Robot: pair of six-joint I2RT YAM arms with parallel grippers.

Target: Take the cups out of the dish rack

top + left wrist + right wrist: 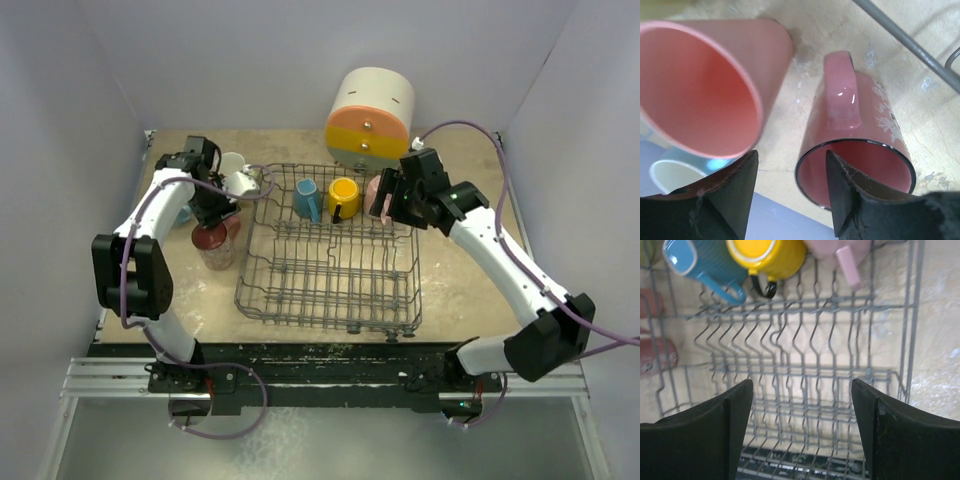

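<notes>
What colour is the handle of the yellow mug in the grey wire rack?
The handle is black; right wrist view shows it best.

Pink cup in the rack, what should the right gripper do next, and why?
Probably ease the right gripper forward to the pink cup and close on it. Its jaws stand open and empty over the dish rack, and that cup is nearest; the blue cup and the yellow cup sit farther left.
</notes>
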